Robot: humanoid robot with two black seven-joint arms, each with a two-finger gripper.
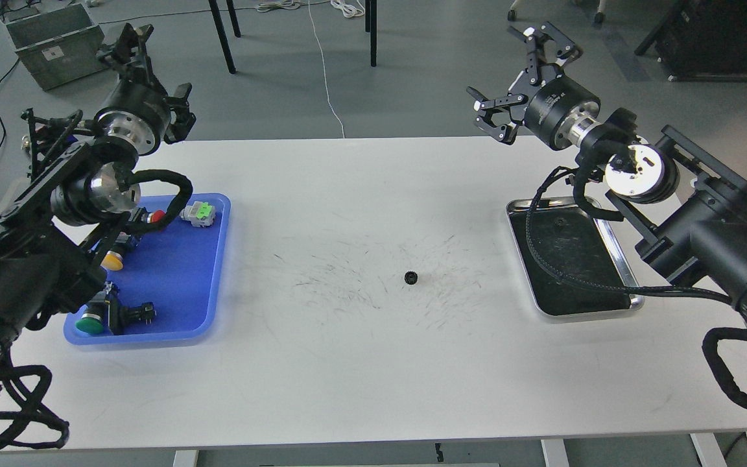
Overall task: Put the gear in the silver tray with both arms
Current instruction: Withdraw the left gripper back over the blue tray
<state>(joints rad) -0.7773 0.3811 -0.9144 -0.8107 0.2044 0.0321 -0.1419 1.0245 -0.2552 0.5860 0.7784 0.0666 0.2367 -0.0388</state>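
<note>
The gear (410, 278) is a tiny black toothed ring lying alone on the white table (360, 383), near the middle, among dark scratch marks. The silver tray (591, 312) lies at the right, its dark floor bare apart from my right arm's cable crossing it. My left gripper (153, 65) is raised past the table's far left corner, fingers spread and empty, far from the gear. My right gripper (513, 74) is raised above the far edge, beyond the silver tray, open and empty.
A blue plastic tray (218, 259) at the left holds red (157, 218), yellow (112, 261) and green (90, 324) push-buttons and a grey connector with a green top (197, 214). A grey crate (56, 45) and chair legs stand on the floor beyond the table.
</note>
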